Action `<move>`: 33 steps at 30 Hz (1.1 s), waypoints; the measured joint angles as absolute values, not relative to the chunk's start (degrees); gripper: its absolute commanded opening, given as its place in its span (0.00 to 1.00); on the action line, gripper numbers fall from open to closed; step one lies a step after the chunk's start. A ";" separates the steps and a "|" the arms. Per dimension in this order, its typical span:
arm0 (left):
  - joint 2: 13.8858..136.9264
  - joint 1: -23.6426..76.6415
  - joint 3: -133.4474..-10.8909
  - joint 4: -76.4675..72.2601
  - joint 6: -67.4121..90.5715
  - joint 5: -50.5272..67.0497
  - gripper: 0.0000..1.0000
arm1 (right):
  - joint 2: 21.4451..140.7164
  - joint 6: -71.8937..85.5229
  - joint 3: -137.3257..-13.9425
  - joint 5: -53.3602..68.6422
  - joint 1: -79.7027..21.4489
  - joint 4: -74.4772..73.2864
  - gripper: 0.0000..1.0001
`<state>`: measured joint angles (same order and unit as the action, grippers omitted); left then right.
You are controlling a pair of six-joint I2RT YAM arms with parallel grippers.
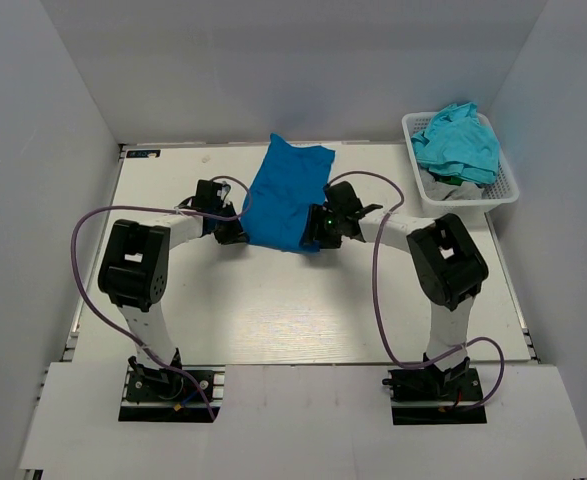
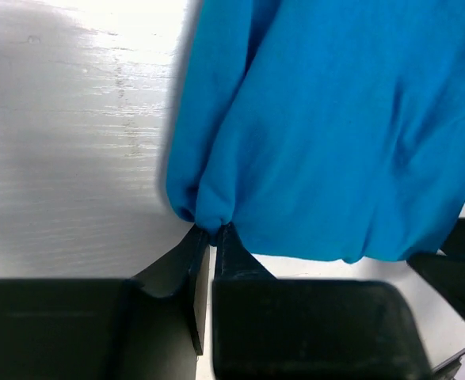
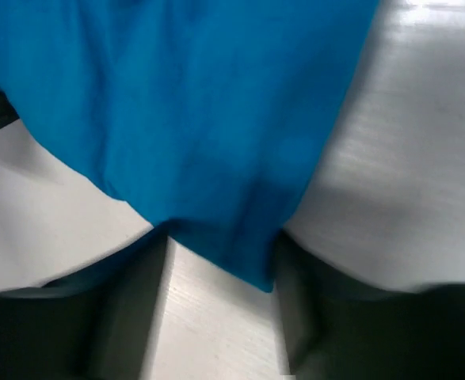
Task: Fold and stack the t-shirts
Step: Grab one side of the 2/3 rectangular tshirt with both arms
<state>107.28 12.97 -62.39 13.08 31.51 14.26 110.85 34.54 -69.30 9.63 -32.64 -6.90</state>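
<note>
Closest in, the two arms rise from the near edge of the table (image 1: 273,310) and reach to its middle, where they meet at the near hem of the blue shirt (image 1: 288,195). That shirt lies as a long, narrow panel running from the middle of the far edge toward the centre. It is smooth across most of its width, with soft ridges where the cloth gathers at the near corners. No sleeves stick out, so a first lengthwise fold is probably done, though I cannot be sure. The cross fold looks to be the step in hand. The basket (image 1: 409,128) sits at the far right corner, and the teal shirts (image 1: 460,142) are heaped in it, crumpled and unfolded. How many there are cannot be told. No stack exists anywhere on the table, so the task is at an early stage: this shirt is to be finished and set down, then each teal one taken out, folded and stacked. The left gripper (image 2: 210,229) is clenched on a pinch of the near left corner. The fingers of the right gripper (image 3: 222,241) stand apart with the near right corner between them, not yet pinched.
</note>
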 measured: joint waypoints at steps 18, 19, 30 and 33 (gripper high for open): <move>94.19 15.11 -51.68 18.85 36.93 14.20 0.00 | 99.92 35.11 -59.48 11.44 -33.30 -8.27 0.00; 90.91 15.59 -49.67 20.27 37.43 14.31 0.00 | 97.06 34.87 -58.19 12.23 -33.63 -9.54 0.00; 59.42 18.20 -43.24 42.98 40.84 23.51 0.00 | 75.70 32.51 -48.95 28.10 -37.04 -28.38 0.00; 58.28 18.24 -47.44 50.96 41.06 24.16 0.00 | 72.47 32.27 -50.15 32.49 -37.19 -33.12 0.00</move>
<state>58.28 18.24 -47.44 50.96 41.06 24.16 72.47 32.27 -50.15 32.49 -37.19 -33.12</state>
